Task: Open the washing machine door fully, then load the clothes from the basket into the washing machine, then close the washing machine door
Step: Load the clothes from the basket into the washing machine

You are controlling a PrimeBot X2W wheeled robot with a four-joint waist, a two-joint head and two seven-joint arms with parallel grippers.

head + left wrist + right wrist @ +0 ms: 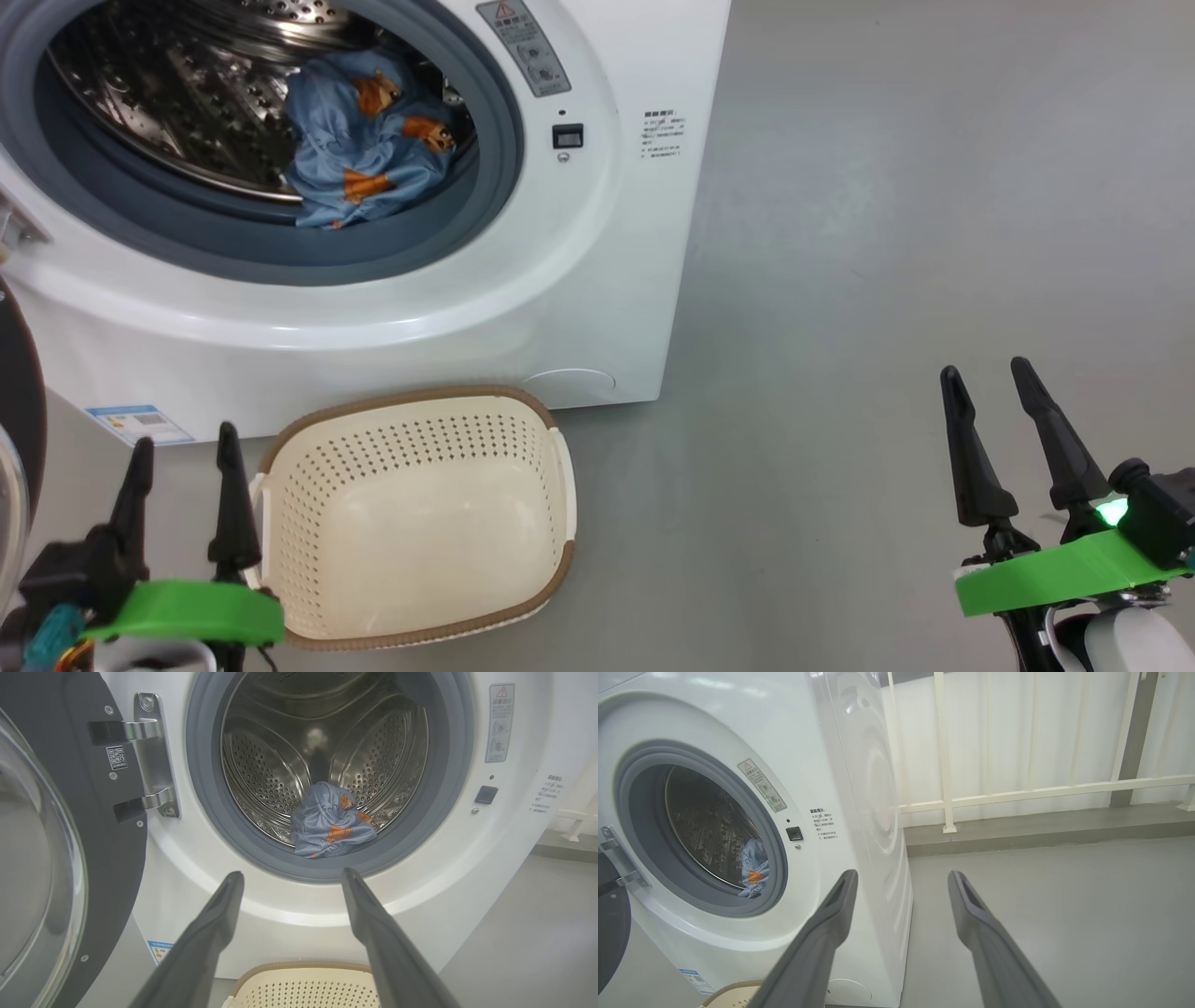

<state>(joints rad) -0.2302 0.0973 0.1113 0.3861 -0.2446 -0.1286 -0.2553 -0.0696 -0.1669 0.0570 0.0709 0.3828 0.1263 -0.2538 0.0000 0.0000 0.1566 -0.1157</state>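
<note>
Smooth grey floor point(887, 280) runs under the white boxy washing machine point(597, 233), whose glossy black-rimmed washing machine door point(112, 868) stands swung wide on steel hinges point(154, 756). Crumpled blue bear-print clothes point(364, 140) lie in the perforated steel drum point(261, 774), low against the grey rubber gasket point(205, 788). Before the machine sits the cream perforated basket point(373, 467), brown-rimmed. Left hand point(184, 437) and right hand point(985, 367) both hold their tapered dark fingers point(971, 467) spread, gripping nothing.
</note>
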